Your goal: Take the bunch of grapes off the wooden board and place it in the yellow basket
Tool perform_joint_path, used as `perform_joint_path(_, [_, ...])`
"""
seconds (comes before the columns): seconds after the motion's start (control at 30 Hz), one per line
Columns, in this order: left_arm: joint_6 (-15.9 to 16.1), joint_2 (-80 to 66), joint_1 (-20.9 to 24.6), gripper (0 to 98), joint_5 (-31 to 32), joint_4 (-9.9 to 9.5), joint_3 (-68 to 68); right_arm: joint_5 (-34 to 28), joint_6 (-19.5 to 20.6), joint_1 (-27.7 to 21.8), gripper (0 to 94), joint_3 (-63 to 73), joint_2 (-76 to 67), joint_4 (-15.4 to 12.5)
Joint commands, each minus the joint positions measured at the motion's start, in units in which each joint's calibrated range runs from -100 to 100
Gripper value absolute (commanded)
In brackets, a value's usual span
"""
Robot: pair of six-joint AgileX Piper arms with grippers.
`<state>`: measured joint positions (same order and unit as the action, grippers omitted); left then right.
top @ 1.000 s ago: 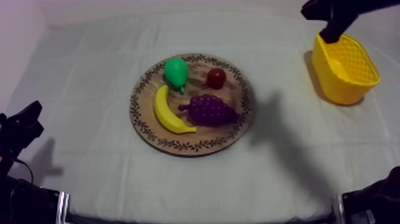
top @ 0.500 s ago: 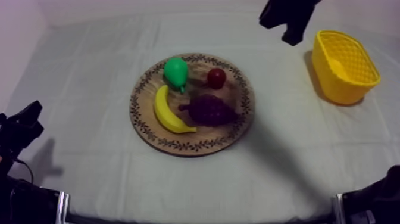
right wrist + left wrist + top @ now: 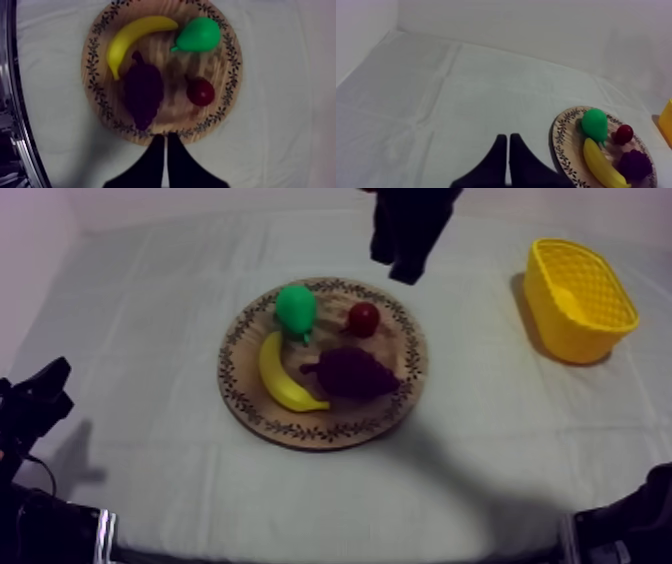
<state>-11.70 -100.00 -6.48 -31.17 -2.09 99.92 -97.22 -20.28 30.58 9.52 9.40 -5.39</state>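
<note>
The grapes (image 3: 352,373) lie on the board (image 3: 300,431), beside the banana (image 3: 283,376). The right gripper (image 3: 165,138) hangs over the board's rim, fingers closed, empty. The left gripper (image 3: 508,144) is closed too. The basket (image 3: 600,328) stands well apart.

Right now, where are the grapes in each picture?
Top view: grapes on the wooden board, between the banana and the board's right rim.
Left wrist view: grapes on the board, beside the banana, near the small red fruit.
Right wrist view: grapes on the board, between the banana and the small red fruit.
Shared landmark: the banana, beside the grapes every time.
</note>
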Motion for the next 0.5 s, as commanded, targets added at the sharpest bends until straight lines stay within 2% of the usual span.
perform_joint_path(0.0, [0.0,0.0,0.0,0.1,0.05,-0.03,-0.03,-0.62,0.61,0.61,0.8,0.79,1.76,0.77])
perform_joint_path(0.33, [0.0,0.0,0.0,0.1,0.05,-0.03,-0.03,-1.07,2.36,1.98,3.0,3.96,7.17,3.16])
perform_joint_path(0.37, [0.0,0.0,0.0,0.1,0.05,-0.03,-0.03,-1.07,2.32,1.98,6.5,4.14,7.44,3.25])
perform_joint_path(0.47, [0.0,0.0,0.0,0.1,0.05,-0.03,-0.03,-1.01,2.51,1.9,27.8,4.46,7.96,3.46])
